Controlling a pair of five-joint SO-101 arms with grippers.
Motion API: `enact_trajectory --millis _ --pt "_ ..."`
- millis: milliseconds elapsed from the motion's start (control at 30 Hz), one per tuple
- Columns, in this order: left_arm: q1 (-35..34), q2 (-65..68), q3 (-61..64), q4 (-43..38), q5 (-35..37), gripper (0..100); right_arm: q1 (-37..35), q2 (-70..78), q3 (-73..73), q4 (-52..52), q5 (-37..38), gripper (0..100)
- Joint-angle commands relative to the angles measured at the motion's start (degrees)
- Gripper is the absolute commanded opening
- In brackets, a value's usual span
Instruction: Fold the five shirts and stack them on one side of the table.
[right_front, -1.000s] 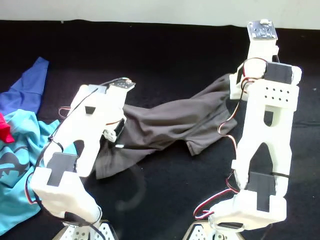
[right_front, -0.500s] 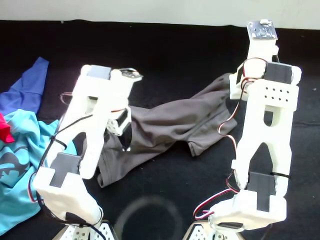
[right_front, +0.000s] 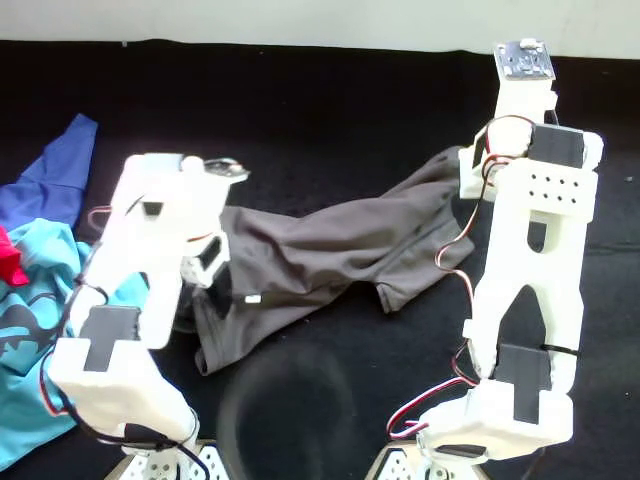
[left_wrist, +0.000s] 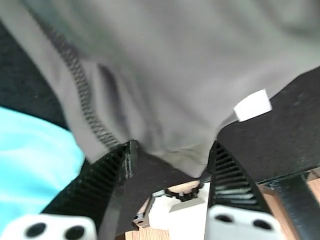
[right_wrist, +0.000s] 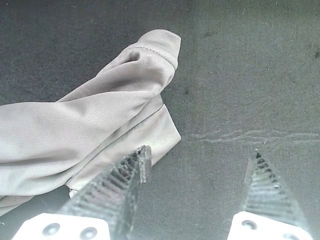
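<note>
We see the grey shirt (right_front: 330, 250) lying crumpled on the black table cover (right_front: 320, 110). It forms a long band of thin, smooth knit running from about 8 o'clock to 2 o'clock of the table's centre in the high view. Its hem carries a line of coarse stitching, and a small white tag (left_wrist: 252, 105) sits at its edge.

The left gripper (left_wrist: 170, 150) stands at the 8 o'clock end with its ribbed black fingers (left_wrist: 120, 160) spread wide. The shirt's hem hangs between them, gripped by neither. The right gripper (right_wrist: 200, 155) hovers at the 2 o'clock end beside a rounded sleeve (right_wrist: 155, 50) of fine mesh, its jaws wide apart and holding nothing.

At 9 o'clock lies a cyan shirt (right_front: 30, 300) with a dark print. A blue shirt (right_front: 50, 185) lies toward 10 o'clock, and a scrap of red cloth (right_front: 8, 255) shows at the edge. The left arm (right_front: 150, 250) covers part of the cyan shirt and the grey shirt's near end.
</note>
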Motion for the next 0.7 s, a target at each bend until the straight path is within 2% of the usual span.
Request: enact_trajectory --millis 0,233,367,433,533,667 --pt "-1.9 -1.0 0.0 -0.5 -2.2 23 0.3 -2.9 -2.2 0.1 0.2 29.6" --pt "0.4 -0.5 1.4 -7.1 -1.6 23 0.2 -2.9 -2.2 0.1 0.2 29.6" --pt "4.1 -1.1 1.2 -7.4 3.5 23 0.2 -2.9 -2.2 0.1 0.2 29.6" --pt "6.2 -1.1 -0.3 -7.3 4.8 18 0.2 -2.9 -2.2 0.1 0.2 29.6" --pt "8.6 -1.1 -3.6 -3.8 6.8 7 0.2 -2.9 -2.2 0.1 0.2 29.6" --pt "9.5 -1.1 -9.7 2.3 7.2 8 0.2 -2.9 -2.2 0.1 0.2 29.6"
